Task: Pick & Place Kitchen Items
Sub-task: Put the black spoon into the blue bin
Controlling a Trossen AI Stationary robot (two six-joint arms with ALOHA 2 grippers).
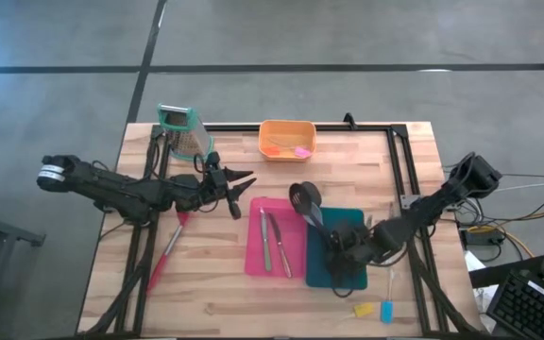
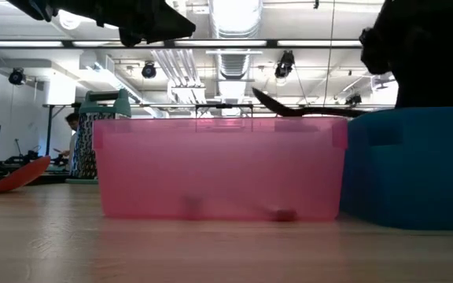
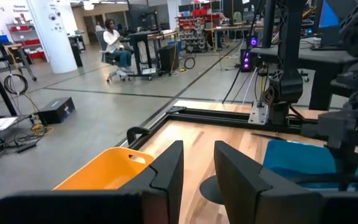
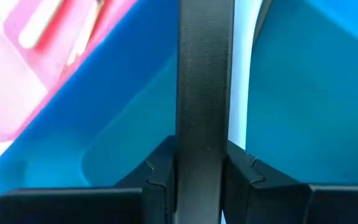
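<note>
Right tool [image 1: 340, 244] clamped on black spatula [image 4: 204, 81] handle above teal bin [image 1: 348, 269]: lower level before release; left tool [image 3: 197, 180], fingers apart, apparently empty.

Black slotted spatula [image 1: 306, 202] over teal bin [image 1: 348, 274]

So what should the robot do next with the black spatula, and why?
Probably lower it and let go. The right gripper is shut on the black spatula's handle over the blue bin, so the spatula hangs above the bin instead of lying inside.
</note>
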